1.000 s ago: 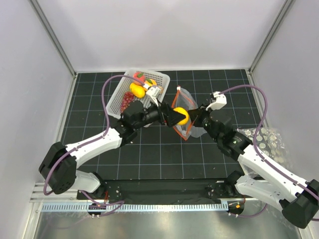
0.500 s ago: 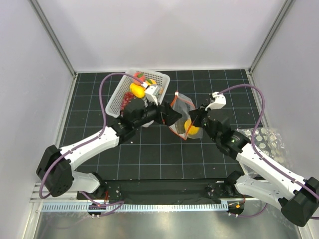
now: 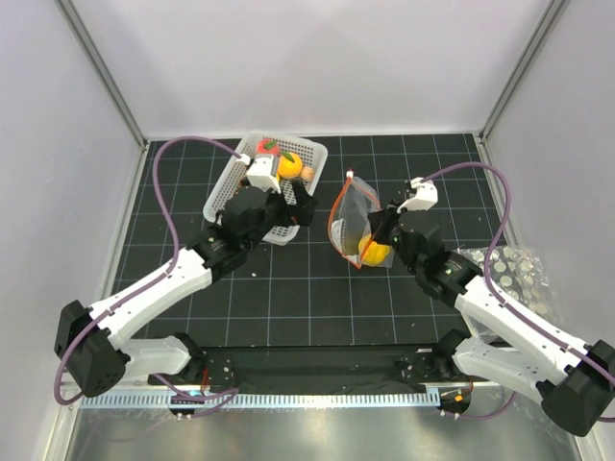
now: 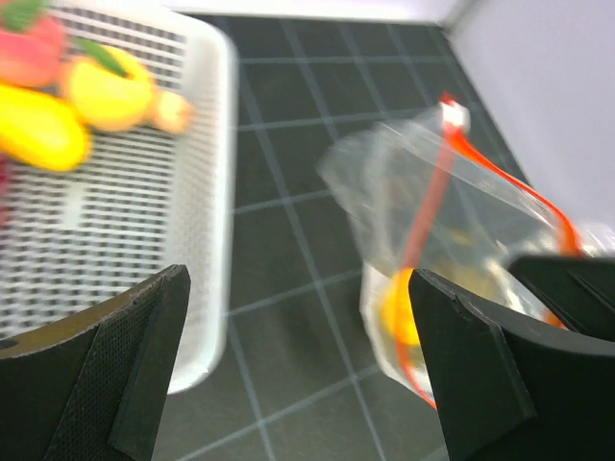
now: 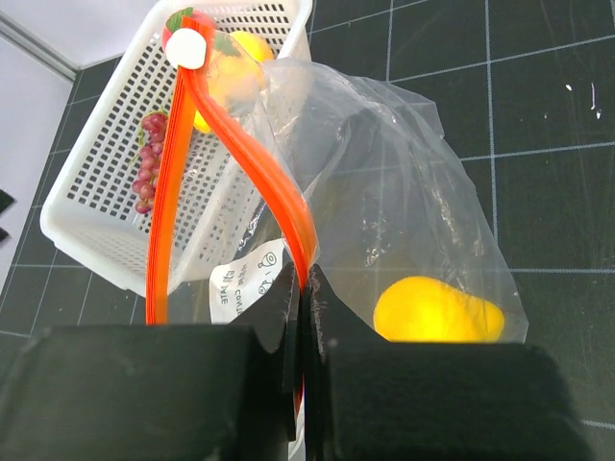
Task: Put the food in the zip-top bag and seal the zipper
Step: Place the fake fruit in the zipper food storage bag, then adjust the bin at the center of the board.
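The clear zip-top bag (image 3: 354, 213) hangs open from my right gripper (image 3: 376, 230), which is shut on its red-orange zipper (image 5: 288, 206) rim. A yellow pear (image 5: 437, 309) lies in the bag's bottom, also seen from above (image 3: 374, 254). The bag's white label (image 5: 245, 279) faces the right wrist camera. My left gripper (image 3: 300, 206) is open and empty between the bag and the white basket (image 3: 225, 175). The basket holds a pink-red peach (image 3: 266, 147), a yellow-orange piece (image 3: 288, 163), a tiny ball (image 3: 307, 173) and dark red grapes (image 5: 146, 168).
A clear plastic sheet with white dots (image 3: 524, 274) lies at the right edge under my right arm. The basket (image 4: 207, 192) stands just left of the bag (image 4: 452, 202) on the black gridded mat. Grey walls close in the back and sides.
My left gripper let the yellow pear go into the bag and pulled back left toward the basket, now open. The pear dropped to the bag's bottom. The right gripper kept its hold.
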Action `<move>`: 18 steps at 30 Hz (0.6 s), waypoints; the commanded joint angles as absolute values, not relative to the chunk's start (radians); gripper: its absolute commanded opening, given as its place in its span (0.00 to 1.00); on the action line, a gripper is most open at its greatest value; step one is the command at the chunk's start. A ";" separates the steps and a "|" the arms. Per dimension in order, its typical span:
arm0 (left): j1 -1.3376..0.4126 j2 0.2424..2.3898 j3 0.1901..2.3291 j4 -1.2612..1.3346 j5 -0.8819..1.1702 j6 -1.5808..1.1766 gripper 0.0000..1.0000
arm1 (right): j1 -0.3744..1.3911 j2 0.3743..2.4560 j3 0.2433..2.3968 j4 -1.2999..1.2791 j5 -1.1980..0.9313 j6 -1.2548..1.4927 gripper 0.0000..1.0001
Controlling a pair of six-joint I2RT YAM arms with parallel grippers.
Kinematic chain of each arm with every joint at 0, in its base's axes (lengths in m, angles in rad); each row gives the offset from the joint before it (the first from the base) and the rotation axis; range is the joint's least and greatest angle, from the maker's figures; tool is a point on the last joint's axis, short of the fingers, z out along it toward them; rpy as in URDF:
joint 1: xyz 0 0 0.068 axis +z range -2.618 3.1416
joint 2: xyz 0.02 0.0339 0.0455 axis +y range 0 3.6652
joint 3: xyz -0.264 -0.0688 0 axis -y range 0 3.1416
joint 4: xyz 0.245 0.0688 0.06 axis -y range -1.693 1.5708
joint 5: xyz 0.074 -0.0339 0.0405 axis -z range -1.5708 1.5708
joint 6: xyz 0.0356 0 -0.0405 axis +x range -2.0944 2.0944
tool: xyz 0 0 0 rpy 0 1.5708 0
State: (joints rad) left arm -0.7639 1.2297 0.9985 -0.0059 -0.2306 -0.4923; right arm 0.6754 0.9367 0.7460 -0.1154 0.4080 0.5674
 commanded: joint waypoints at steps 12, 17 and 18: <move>-0.485 1.601 1.245 -0.359 -0.397 -0.535 0.99 | 0.672 0.979 0.765 -0.089 0.416 0.561 0.01; -0.486 1.800 1.406 -0.538 -0.242 -0.492 0.87 | 0.672 0.989 0.772 -0.091 0.405 0.561 0.01; -0.488 1.821 1.460 -0.569 -0.201 -0.495 0.84 | 0.672 0.989 0.772 -0.089 0.406 0.561 0.01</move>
